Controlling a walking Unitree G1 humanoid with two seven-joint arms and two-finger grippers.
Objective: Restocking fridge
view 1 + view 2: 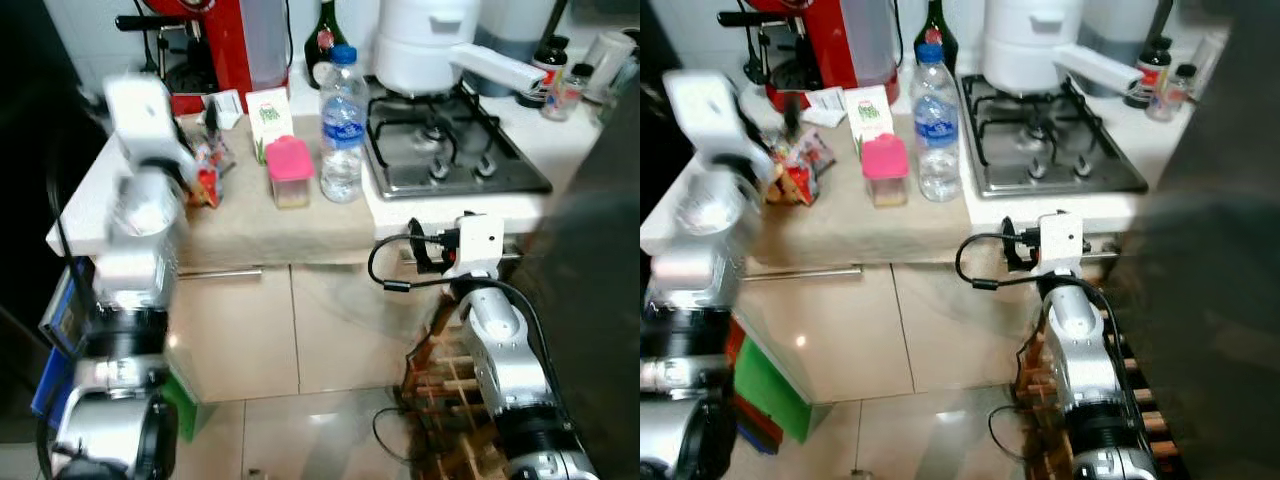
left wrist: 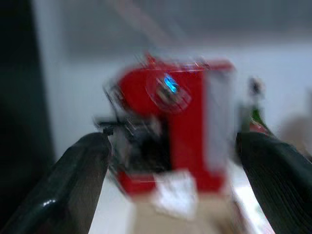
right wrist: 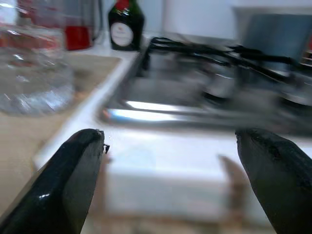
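Note:
A clear water bottle [image 1: 343,125] with a blue cap stands on the beige counter [image 1: 260,225], beside a pink-lidded container [image 1: 290,172]. A small white and green carton [image 1: 268,118] and red snack packets [image 1: 207,170] lie further left. My left gripper [image 2: 173,141] is raised over the counter's left end, open and empty. It faces the red coffee machine [image 2: 170,131], and its view is blurred. My right gripper [image 1: 418,250] hangs open and empty just in front of the counter edge below the gas hob [image 1: 450,150]. The right wrist view catches the bottle's base [image 3: 34,73] to one side.
A dark wine bottle [image 1: 325,40] and a white appliance [image 1: 425,40] stand at the back. Small jars [image 1: 555,75] sit at the far right. A large dark panel [image 1: 1210,250] fills the right side. A wooden rack [image 1: 450,390] stands on the floor under my right arm. Cabinet doors [image 1: 260,330] are below.

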